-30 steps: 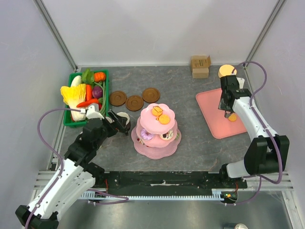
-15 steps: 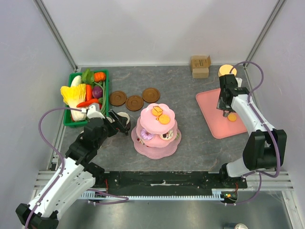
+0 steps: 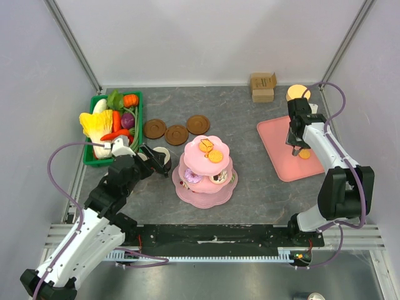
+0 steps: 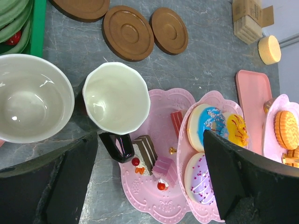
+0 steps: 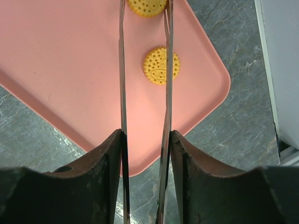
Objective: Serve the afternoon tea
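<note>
R hand (image 3: 297, 147) low over pink tray (image 3: 275, 150), blades drawn to slim gap. Orange biscuit (image 5: 146, 5) sits btwn tips, filling gap edge to edge; clamped or just touching, can't tell. 2nd biscuit (image 5: 156, 65) flat on tray just beside, partly behind one blade.

L hand (image 4: 148, 140) spread wide, holds nothing, above dark mug (image 4: 117, 95). Mug upright on bench (image 3: 250, 187), right at edge of pink tiered stand (image 3: 206, 199). Pale mug (image 4: 28, 102) just beside. Three brown saucers (image 4: 128, 32) in row beyond.
</note>
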